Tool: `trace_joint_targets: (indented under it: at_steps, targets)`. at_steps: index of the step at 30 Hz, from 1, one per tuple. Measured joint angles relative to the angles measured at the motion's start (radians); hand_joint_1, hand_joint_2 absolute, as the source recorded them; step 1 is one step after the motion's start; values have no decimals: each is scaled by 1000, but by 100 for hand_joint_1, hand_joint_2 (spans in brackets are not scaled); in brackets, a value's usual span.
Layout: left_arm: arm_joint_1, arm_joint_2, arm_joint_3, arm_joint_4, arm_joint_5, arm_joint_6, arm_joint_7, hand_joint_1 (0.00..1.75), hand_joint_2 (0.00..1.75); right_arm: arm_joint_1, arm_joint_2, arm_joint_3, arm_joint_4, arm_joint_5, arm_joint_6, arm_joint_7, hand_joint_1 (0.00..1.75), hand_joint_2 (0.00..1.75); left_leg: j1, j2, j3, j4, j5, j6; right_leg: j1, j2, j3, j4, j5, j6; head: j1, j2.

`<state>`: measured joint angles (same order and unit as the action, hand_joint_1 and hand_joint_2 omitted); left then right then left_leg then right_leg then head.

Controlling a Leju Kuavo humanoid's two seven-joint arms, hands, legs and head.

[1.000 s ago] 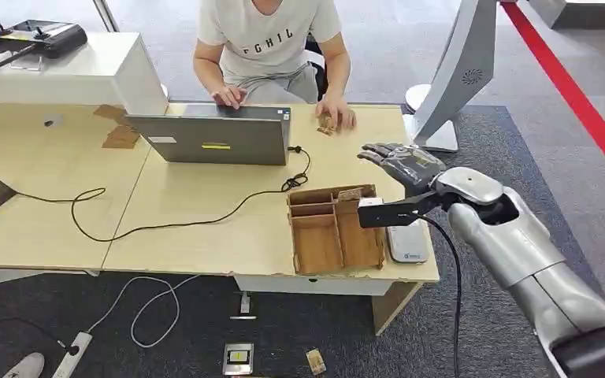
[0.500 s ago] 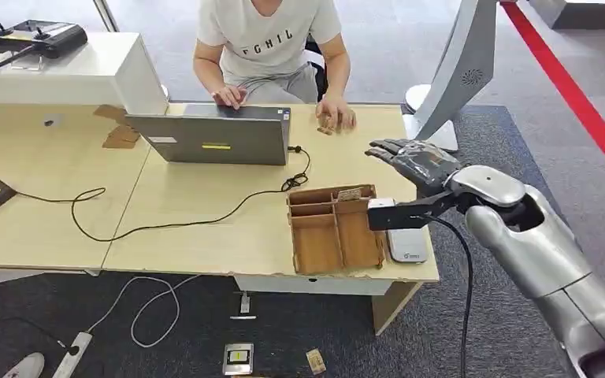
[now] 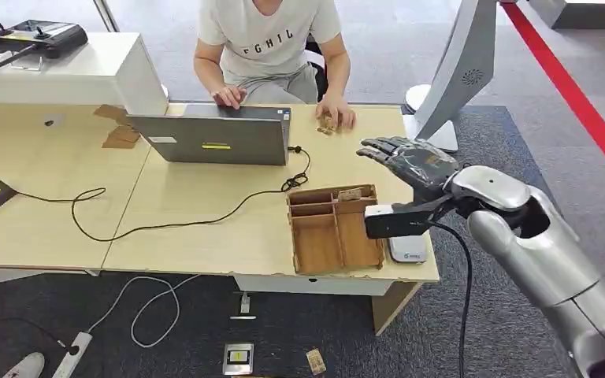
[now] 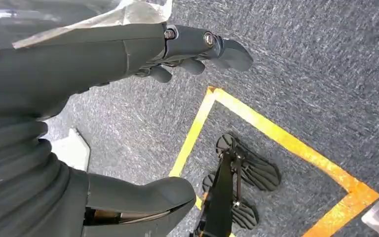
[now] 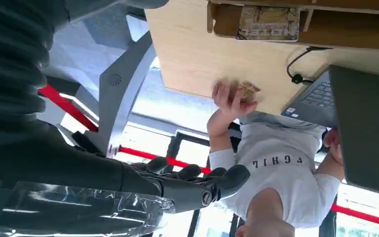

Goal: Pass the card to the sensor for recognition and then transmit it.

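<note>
A printed card (image 3: 350, 194) stands in the back compartment of the wooden organiser tray (image 3: 335, 231); it appears in the right wrist view as the card (image 5: 269, 23). A white flat sensor (image 3: 407, 248) lies on the table just right of the tray. My right hand (image 3: 408, 161) hovers above the table, behind and to the right of the tray, fingers spread and holding nothing; its fingers (image 5: 197, 185) are also empty in the right wrist view. My left hand (image 4: 128, 103) hangs over the carpet, fingers apart and empty.
A person sits behind the table, one hand on a laptop (image 3: 213, 138), the other hand (image 3: 335, 116) resting by small cards. A black cable (image 3: 165, 224) runs across the tabletop. A white stand (image 3: 453, 79) rises to the right, beyond the table's edge.
My right arm has shifted slightly to the right, and the hand has stayed spread at about the same height above the table. The card and the sensor have not moved.
</note>
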<state>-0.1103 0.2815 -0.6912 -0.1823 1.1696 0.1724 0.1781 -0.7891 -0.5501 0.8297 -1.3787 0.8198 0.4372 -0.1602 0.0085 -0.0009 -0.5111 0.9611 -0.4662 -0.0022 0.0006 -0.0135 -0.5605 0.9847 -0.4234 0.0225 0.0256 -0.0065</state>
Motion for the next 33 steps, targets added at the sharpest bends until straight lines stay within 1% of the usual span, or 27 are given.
trace_joint_targets:
  at_steps: [5,8,11,14,17,21,24,27,29,31,33]
  targets:
    - [0,0,-1,0,-4,-9,-2,0,175,8,-1,1,-27,-12,1,5,0,175,0,0,0,0,0,0,0,0,0,0,0,0,0,0]
    - [0,0,-2,0,-7,-21,-6,0,175,25,1,5,-43,-12,-16,5,0,175,0,0,0,0,0,0,0,0,0,0,0,0,0,0]
    - [-1,0,-8,0,-12,-24,-8,0,175,46,13,17,-50,-5,-58,6,0,175,0,0,0,0,0,0,0,0,0,0,0,0,0,0]
    - [-3,0,-16,0,-10,-22,-9,0,175,65,40,21,-50,6,-128,10,0,175,0,0,-1,0,0,0,0,0,0,0,0,0,0,0]
    - [-4,0,-23,0,-7,-18,-9,0,175,69,64,23,-47,11,-165,15,0,175,0,0,0,0,0,0,0,0,0,0,0,0,0,0]
    - [-4,0,-27,0,-7,-17,-8,0,175,69,84,24,-47,13,-163,22,0,175,0,0,0,0,0,0,0,0,0,0,0,0,0,0]
    - [-5,0,-28,0,-11,-17,-2,0,175,65,91,24,-47,0,-131,47,0,175,0,0,0,0,0,0,0,0,0,0,0,0,0,0]
    - [-6,1,-35,0,-20,-18,-2,0,175,44,93,24,-52,0,-94,54,0,175,0,0,-1,0,0,0,0,0,0,0,0,0,0,0]
    - [-6,5,-44,0,-24,-25,-3,0,175,19,90,24,-54,0,-81,35,0,175,0,0,0,0,0,0,0,0,0,0,0,0,0,0]
    - [-6,7,-48,0,-32,-30,-10,0,175,-9,83,24,-61,14,-76,-6,0,175,0,0,0,0,0,0,0,0,0,0,0,0,1,0]
    - [-6,13,-52,0,-38,-39,-15,0,175,-59,69,24,-56,38,-77,-73,0,175,0,0,-1,0,0,0,0,0,-1,0,0,0,0,0]
